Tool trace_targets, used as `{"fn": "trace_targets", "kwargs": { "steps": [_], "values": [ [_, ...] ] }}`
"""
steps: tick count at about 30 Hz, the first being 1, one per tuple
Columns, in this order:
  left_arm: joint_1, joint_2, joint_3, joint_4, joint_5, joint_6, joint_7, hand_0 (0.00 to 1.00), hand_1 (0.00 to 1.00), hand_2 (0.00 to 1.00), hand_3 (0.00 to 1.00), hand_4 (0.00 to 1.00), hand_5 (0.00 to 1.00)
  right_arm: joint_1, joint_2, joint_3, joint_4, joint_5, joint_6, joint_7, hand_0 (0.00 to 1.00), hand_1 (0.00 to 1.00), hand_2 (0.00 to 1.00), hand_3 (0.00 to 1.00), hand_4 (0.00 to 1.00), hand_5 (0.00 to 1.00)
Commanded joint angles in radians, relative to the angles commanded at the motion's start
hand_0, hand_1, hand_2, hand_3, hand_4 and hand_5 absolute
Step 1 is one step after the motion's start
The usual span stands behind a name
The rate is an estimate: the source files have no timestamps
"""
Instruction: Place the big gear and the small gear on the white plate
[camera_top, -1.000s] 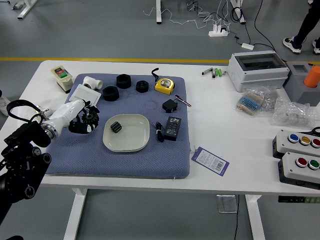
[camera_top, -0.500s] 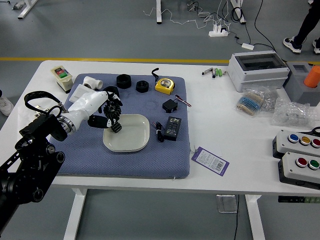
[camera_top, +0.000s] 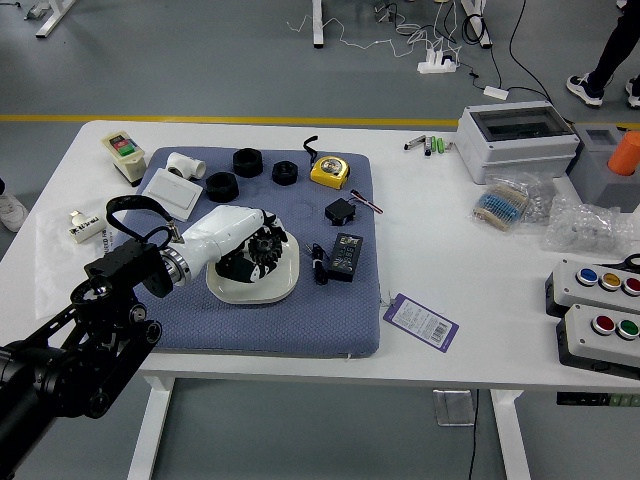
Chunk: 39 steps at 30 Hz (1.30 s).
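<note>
Across the white worktop (camera_top: 430, 265), its left half bears a blue mat (camera_top: 300, 338). Over the near left corner reaches the black left arm (camera_top: 110, 325). Far right stands a white box (camera_top: 515, 150) with a dark window, beside a grey bin (camera_top: 596, 172); nearer, clear bags (camera_top: 585, 232) and two button boxes (camera_top: 600, 340) lie at the right. A person's leg (camera_top: 614, 52) shows beyond, on the floor. Near the mat's middle sits the white plate (camera_top: 250, 292), partly covered by the left hand (camera_top: 232, 242). The hand is above the plate's left and far part, its dark fingers curled round the big gear (camera_top: 267, 246), much of which they hide; whether the gear touches the plate I cannot tell. The small gear cannot be made out. Off the mat's right edge lies a purple-edged tag (camera_top: 421, 321). On the mat, a flat white case (camera_top: 173, 194) is left of three black rings (camera_top: 222, 187), and the yellow tape measure (camera_top: 329, 171) is right of them. Right of the plate are a black block (camera_top: 345, 257) and a coiled cable (camera_top: 319, 264), with a plug (camera_top: 340, 211) farther off, near a pen (camera_top: 366, 202). Smallest are the batteries (camera_top: 428, 146) by the worktop's far edge.
</note>
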Motion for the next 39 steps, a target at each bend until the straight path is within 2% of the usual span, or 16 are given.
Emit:
{"fn": "trace_targets", "kwargs": {
  "steps": [6,7,12,13,18,19,24,25,30,31,36,37,39],
  "values": [
    [0.002,0.001,0.010,0.026,0.000,-0.014,0.009,0.311,0.264,0.321,0.429,0.197,0.002,-0.003,0.000,-0.004,0.000,0.001,0.000,0.000,0.697,0.713,0.748,0.573,0.801,0.680],
    [0.002,0.001,0.008,0.030,0.000,-0.020,0.011,0.357,0.392,0.445,0.528,0.476,0.002,-0.004,0.000,-0.004,0.000,0.001,0.000,0.000,0.697,0.713,0.747,0.574,0.801,0.680],
    [0.005,0.003,0.005,0.037,0.000,-0.052,0.016,0.357,0.392,0.445,0.528,0.476,0.002,-0.007,0.000,-0.007,0.000,0.001,0.000,0.000,0.697,0.713,0.747,0.574,0.801,0.680],
    [0.007,0.003,0.004,0.036,0.000,-0.057,0.014,0.377,0.499,0.564,0.584,0.665,0.002,-0.008,0.001,-0.008,0.000,0.002,0.000,0.000,0.699,0.714,0.747,0.574,0.801,0.680],
    [0.007,0.000,0.006,0.030,0.000,-0.058,0.005,0.377,0.499,0.564,0.584,0.665,0.002,-0.009,0.001,-0.010,0.000,0.003,-0.001,0.001,0.699,0.714,0.747,0.574,0.801,0.680],
    [0.008,-0.001,0.005,0.028,0.000,-0.059,0.005,0.397,0.531,0.607,0.647,0.629,0.002,-0.010,0.001,-0.011,0.000,0.004,0.000,0.001,0.699,0.713,0.747,0.573,0.802,0.680],
    [0.008,-0.002,0.001,0.023,0.000,-0.064,-0.007,0.397,0.531,0.607,0.647,0.629,0.002,-0.009,0.001,-0.008,0.000,0.003,-0.001,0.001,0.699,0.713,0.747,0.573,0.802,0.680],
    [0.008,-0.002,0.000,0.023,0.000,-0.065,-0.008,0.553,0.672,0.748,0.834,0.890,0.002,-0.008,0.001,-0.007,0.000,0.003,-0.001,0.001,0.699,0.713,0.747,0.574,0.801,0.679],
    [0.006,-0.002,-0.007,0.028,0.000,-0.077,-0.014,0.553,0.672,0.748,0.834,0.890,0.002,-0.007,0.000,-0.003,0.000,0.001,-0.001,0.000,0.699,0.713,0.747,0.574,0.801,0.679],
    [0.006,-0.002,-0.008,0.029,0.000,-0.080,-0.014,0.782,0.859,0.932,0.919,0.983,0.023,-0.006,0.000,-0.002,0.000,0.001,-0.001,0.000,0.699,0.713,0.747,0.573,0.801,0.679],
    [0.005,-0.002,-0.013,0.034,0.000,-0.089,-0.016,0.782,0.859,0.932,0.919,0.983,0.023,-0.005,-0.001,0.001,0.000,0.000,-0.001,0.000,0.699,0.713,0.747,0.573,0.801,0.679],
    [0.005,-0.002,-0.014,0.035,0.000,-0.089,-0.016,0.890,0.962,0.998,0.964,0.998,0.082,-0.004,-0.001,0.001,0.000,-0.001,-0.001,0.000,0.698,0.713,0.747,0.573,0.801,0.680],
    [0.004,-0.002,-0.014,0.035,0.000,-0.089,-0.015,0.890,0.962,0.998,0.964,0.998,0.082,-0.004,-0.001,0.001,0.000,-0.001,-0.001,0.001,0.698,0.713,0.747,0.573,0.801,0.680]
  ]
}}
